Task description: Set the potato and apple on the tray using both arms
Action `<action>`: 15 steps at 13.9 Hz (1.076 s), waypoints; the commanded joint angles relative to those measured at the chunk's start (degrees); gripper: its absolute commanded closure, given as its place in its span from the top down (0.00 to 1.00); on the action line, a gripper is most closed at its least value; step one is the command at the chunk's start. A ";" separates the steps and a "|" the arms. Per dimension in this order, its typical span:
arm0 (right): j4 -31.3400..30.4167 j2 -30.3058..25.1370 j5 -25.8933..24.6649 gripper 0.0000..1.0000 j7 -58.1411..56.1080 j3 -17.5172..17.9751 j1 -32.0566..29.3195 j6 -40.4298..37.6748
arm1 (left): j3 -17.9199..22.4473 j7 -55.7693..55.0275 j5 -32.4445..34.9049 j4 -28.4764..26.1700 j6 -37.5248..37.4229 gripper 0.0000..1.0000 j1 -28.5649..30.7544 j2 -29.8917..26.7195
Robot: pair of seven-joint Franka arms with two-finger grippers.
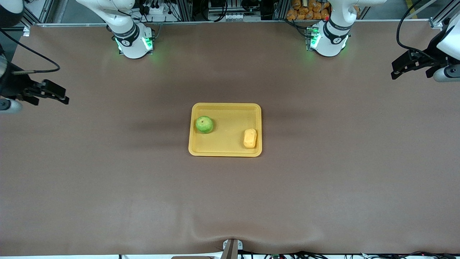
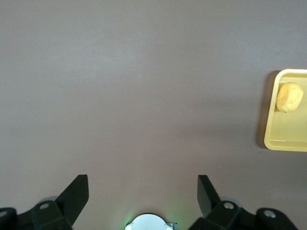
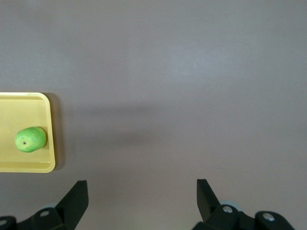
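The yellow tray [image 1: 227, 126] lies in the middle of the table. The green apple [image 1: 204, 124] rests in it at the right arm's end. The yellow-orange potato [image 1: 250, 138] rests in it at the left arm's end, nearer the front camera. My right gripper [image 1: 64, 98] is open and empty, raised over bare table toward the right arm's end. My left gripper [image 1: 394, 72] is open and empty, raised over bare table toward the left arm's end. The left wrist view shows my left gripper [image 2: 143, 184], the potato [image 2: 289, 97] and the tray [image 2: 288, 134]. The right wrist view shows my right gripper [image 3: 142, 187], the apple [image 3: 30, 139] and the tray [image 3: 19, 108].
A brown cloth [image 1: 230, 194] covers the table, with a low wrinkle near the front edge. A small metal mount [image 1: 231, 248] sits at the middle of that edge. Cables and racks stand along the back by the arm bases.
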 commanded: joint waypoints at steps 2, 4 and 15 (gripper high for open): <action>-0.72 -3.11 0.29 1.00 0.73 -12.48 10.37 -3.00 | 0.49 -0.96 -1.10 -0.86 -0.75 1.00 -0.80 -0.93; -0.63 -3.19 0.29 1.00 0.73 -12.23 10.29 -3.10 | 0.49 -1.48 -1.18 -0.77 -0.75 1.00 -0.89 -0.76; -0.54 -3.55 0.46 1.00 0.73 -6.62 4.86 -5.20 | 0.40 -2.01 -1.01 0.02 -0.75 1.00 -1.15 0.65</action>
